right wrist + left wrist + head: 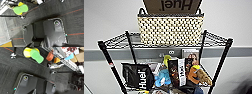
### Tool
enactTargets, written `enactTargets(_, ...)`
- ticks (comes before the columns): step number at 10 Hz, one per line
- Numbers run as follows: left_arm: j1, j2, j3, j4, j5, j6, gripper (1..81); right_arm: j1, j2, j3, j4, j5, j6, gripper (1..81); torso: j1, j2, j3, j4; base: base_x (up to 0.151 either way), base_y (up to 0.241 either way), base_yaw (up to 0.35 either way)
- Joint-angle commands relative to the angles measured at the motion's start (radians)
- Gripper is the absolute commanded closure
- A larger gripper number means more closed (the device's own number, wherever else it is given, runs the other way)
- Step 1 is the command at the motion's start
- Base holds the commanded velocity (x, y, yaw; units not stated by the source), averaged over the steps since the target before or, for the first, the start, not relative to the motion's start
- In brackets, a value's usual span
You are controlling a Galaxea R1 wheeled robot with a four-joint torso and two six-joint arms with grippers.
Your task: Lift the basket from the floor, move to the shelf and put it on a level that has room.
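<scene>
The basket [170,30] sits upright on the level [121,40], the top wire tier of the shelf [222,65], about centred btwn the four posts and taking up most of it. A brown Huel box [172,6] stands in the basket. The tier below holds a black Huel bag [137,76], soft toys and packets (a crowded lot). Both wrist views look down on the floor [8,70], w/ a green sponge [36,55] lying beside the shelf's foot. Fingers on either arm: can't tell if apart or together.
</scene>
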Motion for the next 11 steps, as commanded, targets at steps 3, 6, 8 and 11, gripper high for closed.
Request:
enactTargets(3, 0.024, 0.132, -0.148, 0.084, 0.014, 0.006, 1.0, -0.048, 0.154, -0.206, 0.016, -0.007, -0.097, 1.0, 0.000, 0.000, 0.000, 0.000, 0.000, 0.000, 0.000)
enactTargets(6, 0.061, 0.203, -0.250, 0.133, 0.014, 0.006, 1.0, -0.112, 0.220, -0.242, 0.015, 0.102, -0.123, 1.0, -0.001, -0.001, 0.001, 0.000, 0.000, 0.000, 0.000)
enactTargets(8, 0.082, 0.256, -0.314, 0.197, 0.017, 0.006, 1.0, -0.140, 0.284, -0.306, -0.004, 0.117, -0.159, 1.0, -0.001, -0.001, 0.002, 0.000, 0.000, 0.000, 0.000)
enactTargets(11, 0.113, 0.353, -0.435, 0.219, 0.026, 0.006, 1.0, -0.184, 0.365, -0.397, -0.005, 0.165, -0.163, 1.0, -0.002, -0.001, 0.002, 0.000, 0.000, 0.000, 0.000)
